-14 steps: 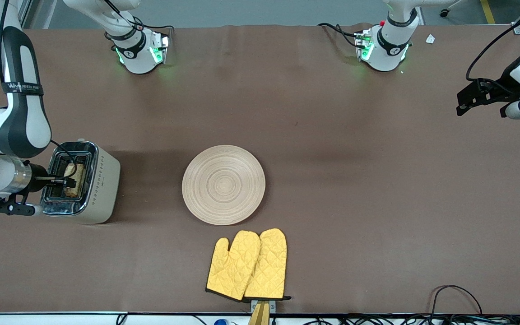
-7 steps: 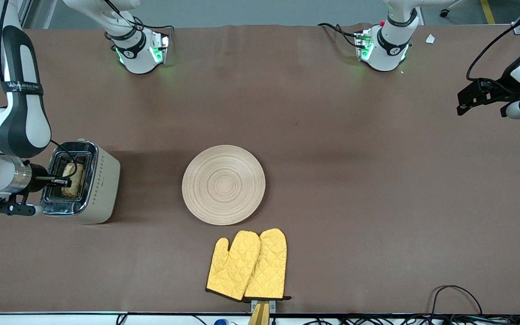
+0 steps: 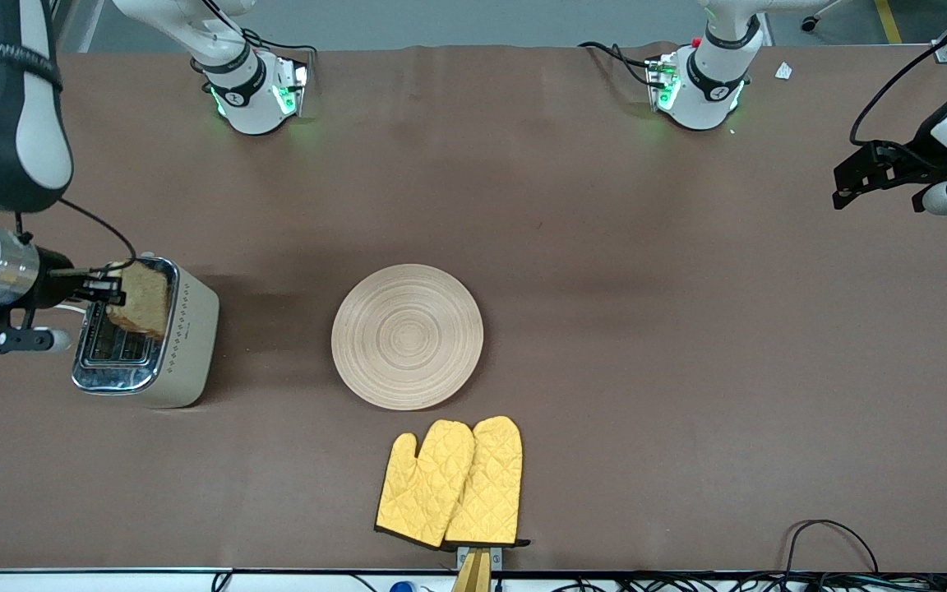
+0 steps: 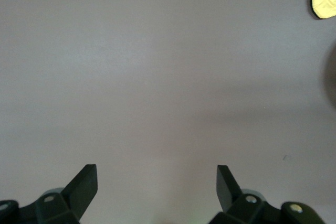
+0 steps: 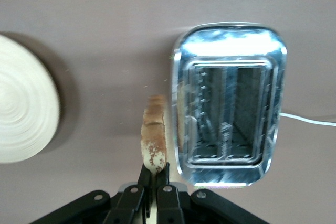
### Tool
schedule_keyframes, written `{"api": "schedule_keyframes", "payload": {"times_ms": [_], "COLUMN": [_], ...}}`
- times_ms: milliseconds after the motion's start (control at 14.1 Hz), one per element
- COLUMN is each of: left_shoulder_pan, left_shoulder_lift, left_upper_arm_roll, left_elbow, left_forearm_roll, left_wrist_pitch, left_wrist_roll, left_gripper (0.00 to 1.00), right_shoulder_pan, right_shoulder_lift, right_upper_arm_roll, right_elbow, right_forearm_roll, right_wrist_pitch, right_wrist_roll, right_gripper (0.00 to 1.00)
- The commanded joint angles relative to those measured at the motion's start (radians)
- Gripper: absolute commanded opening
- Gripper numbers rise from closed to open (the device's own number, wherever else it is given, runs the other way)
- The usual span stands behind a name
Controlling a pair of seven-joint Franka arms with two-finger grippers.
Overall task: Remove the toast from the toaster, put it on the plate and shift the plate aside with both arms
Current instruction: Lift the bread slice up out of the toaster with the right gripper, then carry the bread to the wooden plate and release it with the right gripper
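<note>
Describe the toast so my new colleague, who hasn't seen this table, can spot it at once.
Start at the cream toaster with a chrome top at the right arm's end of the brown table. Just above its slots, the right gripper holds a squarish slice of tan speckled toast with a darker crust on edge in its shut jaws. It is the only food, far smaller than the round wooden plate.

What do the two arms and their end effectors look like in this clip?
Both arms are white, rounded and jointed, with black bands. The right arm carries a band of white lettering, a metallic wrist section and a thin black cable. Both bases glow green. The right end effector and left end effector are black with two flat fingers.
</note>
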Motion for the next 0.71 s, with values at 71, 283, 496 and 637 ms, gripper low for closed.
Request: {"api": "schedule_keyframes", "payload": {"times_ms": [71,283,496,637], "left_shoulder_pan": [0.003,0.001,-0.002,-0.003], "left_shoulder_lift": [-0.005,-0.004,-0.004,0.001], "left_upper_arm_roll": [-0.003,-0.003,-0.003,-0.003], "left_elbow": [0.014,0.014,0.014,0.014], "left_forearm_roll": [0.002,0.003,0.003,0.005], "left_wrist_pitch": [-0.017,-0.013,-0.011,-0.004], "left_wrist_roll": [0.01,0.006,0.001,0.0], "left_gripper": [1.0,1.0,1.0,1.0], "right_shoulder_pan": [0.128,0.201,0.225,0.241], "right_shoulder_lift": [0.006,0.043,0.115,0.158], "right_upper_arm_roll": [-0.002,-0.002,-0.002,-0.002], "right_elbow": [0.003,0.0,-0.011,-0.028], "right_forearm_roll": [0.019,0.101,0.231,0.325], "right_wrist_pitch": [0.003,0.067,0.144,0.202], "right_wrist_roll": [0.175,0.187,0.189,0.204], "right_gripper": [0.04,0.04,0.04,0.04]}}
